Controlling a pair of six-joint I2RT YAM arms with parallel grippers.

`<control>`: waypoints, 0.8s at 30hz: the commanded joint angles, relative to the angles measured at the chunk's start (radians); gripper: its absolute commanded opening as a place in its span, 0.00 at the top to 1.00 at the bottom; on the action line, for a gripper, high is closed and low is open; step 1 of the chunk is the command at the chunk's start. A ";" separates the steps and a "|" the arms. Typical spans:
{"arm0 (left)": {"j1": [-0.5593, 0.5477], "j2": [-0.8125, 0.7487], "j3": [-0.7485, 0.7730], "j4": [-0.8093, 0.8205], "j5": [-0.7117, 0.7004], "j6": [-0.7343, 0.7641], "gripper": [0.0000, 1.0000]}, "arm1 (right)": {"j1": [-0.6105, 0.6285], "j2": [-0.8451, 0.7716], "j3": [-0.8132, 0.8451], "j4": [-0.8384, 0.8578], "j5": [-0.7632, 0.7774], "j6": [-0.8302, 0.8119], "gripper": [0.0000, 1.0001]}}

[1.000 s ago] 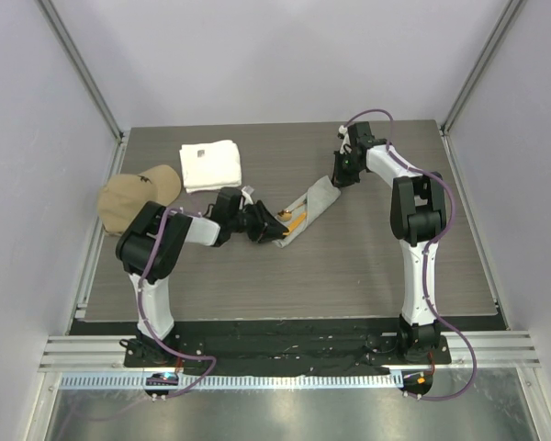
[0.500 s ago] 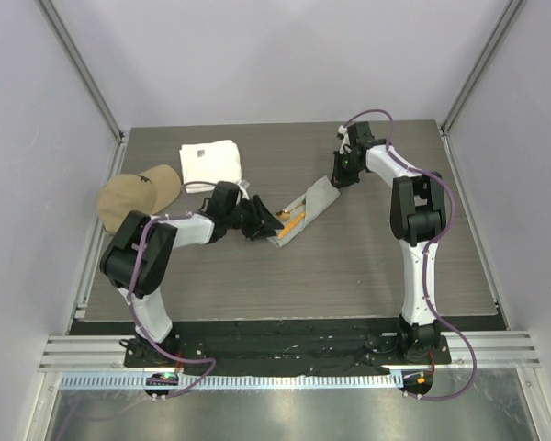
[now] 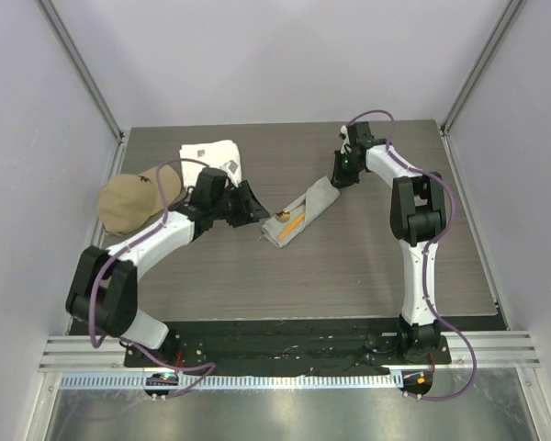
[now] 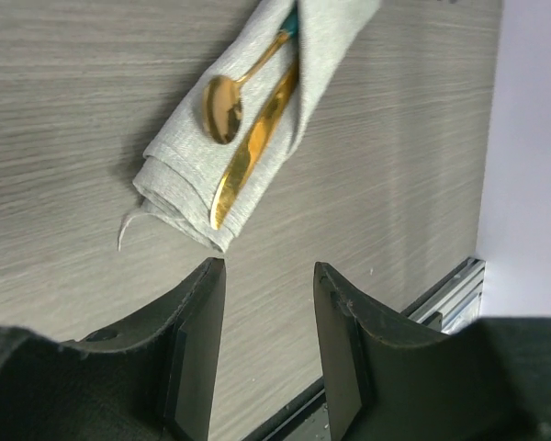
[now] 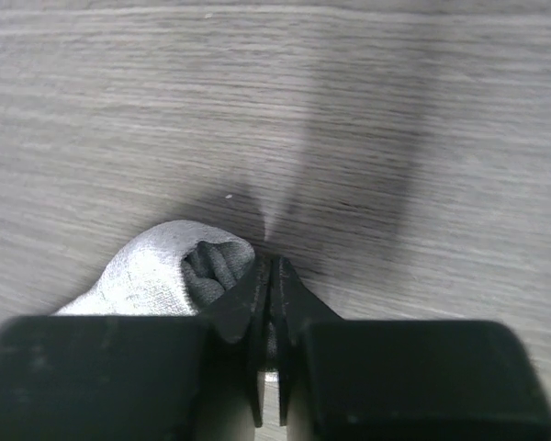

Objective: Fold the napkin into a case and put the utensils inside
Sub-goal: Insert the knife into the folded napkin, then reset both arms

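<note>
Table (image 3: 367, 266): wood-grain top | case (image 3: 314, 200): grey cloth, laid diagonally near the centre | white towel (image 3: 211, 154): laid far-left | tan cap (image 3: 129, 200): set beside it

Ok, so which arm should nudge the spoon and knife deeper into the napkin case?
Left, probably. The left hand is open, empty and faces the open end of the napkin case, where the spoon and knife stick out. The right hand is pinched on its far end.
</note>
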 commanded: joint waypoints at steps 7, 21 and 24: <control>-0.046 -0.361 -0.180 -0.124 -0.088 0.077 0.53 | -0.092 -0.145 0.066 -0.197 0.379 0.092 0.49; -0.193 -0.619 -0.383 0.060 -0.088 -0.048 0.33 | 0.228 -0.925 -0.711 0.110 0.230 0.279 0.00; -0.196 -0.677 -0.397 0.096 -0.082 -0.055 0.29 | 0.251 -1.065 -0.868 0.238 0.117 0.340 0.00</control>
